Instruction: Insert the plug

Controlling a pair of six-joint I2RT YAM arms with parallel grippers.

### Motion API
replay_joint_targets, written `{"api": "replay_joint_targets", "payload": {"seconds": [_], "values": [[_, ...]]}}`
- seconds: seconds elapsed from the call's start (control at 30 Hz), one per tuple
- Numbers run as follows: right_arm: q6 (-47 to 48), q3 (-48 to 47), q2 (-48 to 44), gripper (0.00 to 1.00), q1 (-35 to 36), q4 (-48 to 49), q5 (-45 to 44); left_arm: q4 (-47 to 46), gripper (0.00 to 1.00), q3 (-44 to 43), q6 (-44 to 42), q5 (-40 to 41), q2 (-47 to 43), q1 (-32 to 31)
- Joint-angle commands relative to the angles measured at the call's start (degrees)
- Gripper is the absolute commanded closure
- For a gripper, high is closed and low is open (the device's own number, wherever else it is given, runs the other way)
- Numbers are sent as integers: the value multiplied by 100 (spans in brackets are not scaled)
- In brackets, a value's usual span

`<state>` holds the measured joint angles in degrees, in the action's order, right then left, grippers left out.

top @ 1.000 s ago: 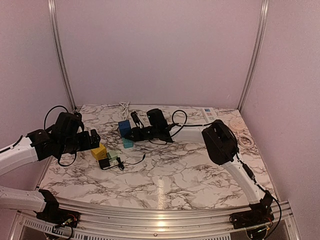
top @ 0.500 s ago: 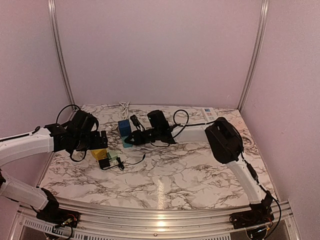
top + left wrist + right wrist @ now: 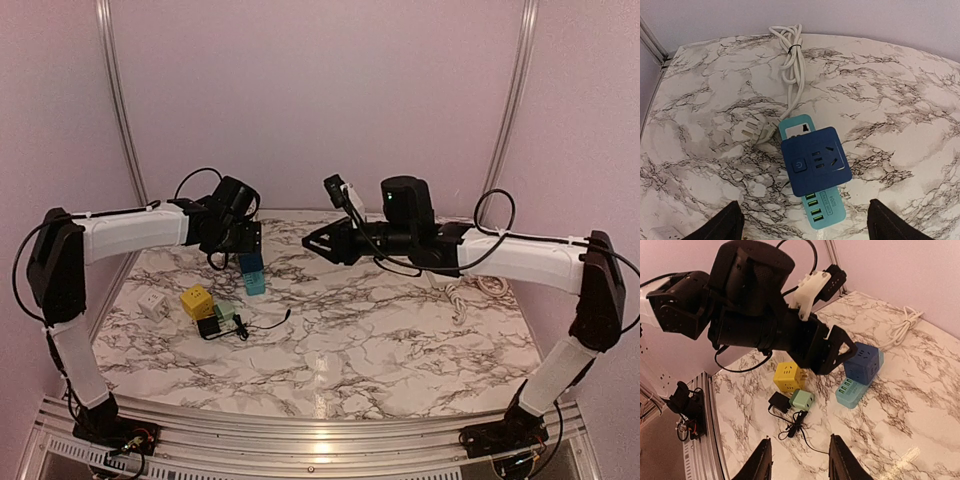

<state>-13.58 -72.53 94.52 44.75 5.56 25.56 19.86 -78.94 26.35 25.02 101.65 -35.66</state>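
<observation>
The surface [image 3: 400, 340] is smooth and glossy, white marble veined with grey. Pale walls close its far and side edges, and a ribbed metal rail [image 3: 320, 435] runs along its near edge. Left of the middle, a matte dark blue cube socket [image 3: 815, 161] with rounded corners sits on a flat teal power strip [image 3: 827, 212], covering most of it. The strip's white cord [image 3: 792, 65] lies tied in a loose bundle toward the back wall, with its white plug [image 3: 754, 131] flat on the marble just beside the strip. Nearer the rail stand a yellow cube [image 3: 197, 300] and a pale green cube [image 3: 227, 311], close together. The black plug [image 3: 209, 327] lies touching the green cube or just beside it, trailing a thin black cord [image 3: 260, 322]. A white cube [image 3: 151, 303] sits near the left edge and a coil of white cable [image 3: 470, 290] near the right. The middle and near right of the marble are bare. The left gripper [image 3: 805, 222] hangs above the blue cube, its fingers spread wide and holding nothing. The right gripper [image 3: 801, 457] is raised well above the marble, its fingers parted and holding nothing.
</observation>
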Motion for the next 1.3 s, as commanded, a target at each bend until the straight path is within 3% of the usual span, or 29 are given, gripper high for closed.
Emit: {"api": "replay_joint_targets", "payload": {"seconds": [0.0, 0.13, 0.4, 0.77, 1.27], "values": [[191, 767, -417, 64, -5, -407, -567, 409, 23, -805, -240, -52, 976, 210], [80, 1377, -938, 63, 3, -338, -661, 490, 34, -1306, -283, -213, 1410, 354], [35, 1904, -1337, 64, 12, -341, -825, 617, 12, -1744, -306, -486, 1707, 367], [-30, 1896, -1383, 64, 13, -292, -825, 796, 14, -1827, -131, -615, 2012, 380], [-105, 1942, -1363, 64, 8, -199, -792, 826, 39, -1949, -54, -667, 2283, 414]]}}
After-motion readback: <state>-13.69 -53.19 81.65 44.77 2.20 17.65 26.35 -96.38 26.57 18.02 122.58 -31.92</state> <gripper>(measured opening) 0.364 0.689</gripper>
